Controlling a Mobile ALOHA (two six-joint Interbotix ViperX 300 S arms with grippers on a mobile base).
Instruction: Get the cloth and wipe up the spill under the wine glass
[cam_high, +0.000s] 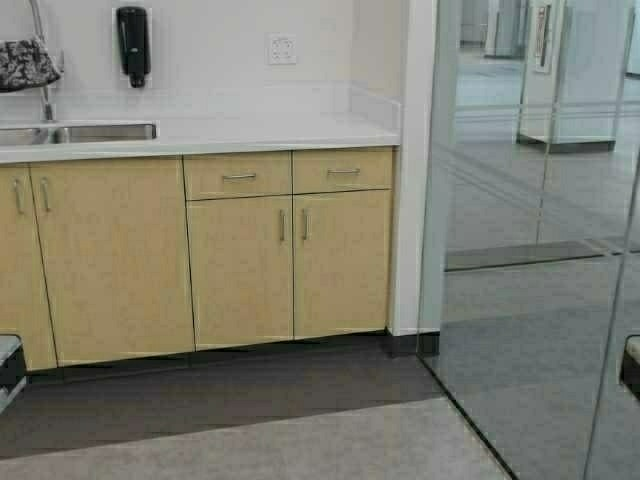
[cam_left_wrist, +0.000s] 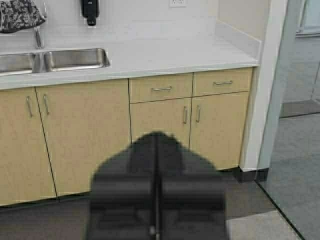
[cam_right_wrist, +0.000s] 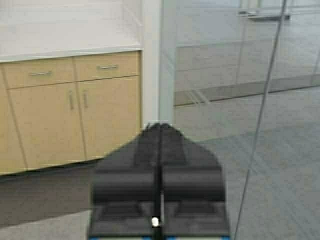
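The cloth (cam_high: 24, 64), dark with a pale floral print, hangs over the faucet at the far left of the counter; it also shows in the left wrist view (cam_left_wrist: 20, 15). The wine glass and the spill are out of view. My left gripper (cam_left_wrist: 157, 137) is shut and empty, held low in front of the cabinets. My right gripper (cam_right_wrist: 160, 127) is shut and empty, pointing at the wall end beside the glass partition. Both arms only peek in at the high view's lower edges.
A white counter (cam_high: 260, 130) with a steel sink (cam_high: 100, 132) tops tan cabinets (cam_high: 240, 260). A black soap dispenser (cam_high: 132, 42) hangs on the wall. A glass partition (cam_high: 530, 240) stands at the right. Dark and grey floor lies before the cabinets.
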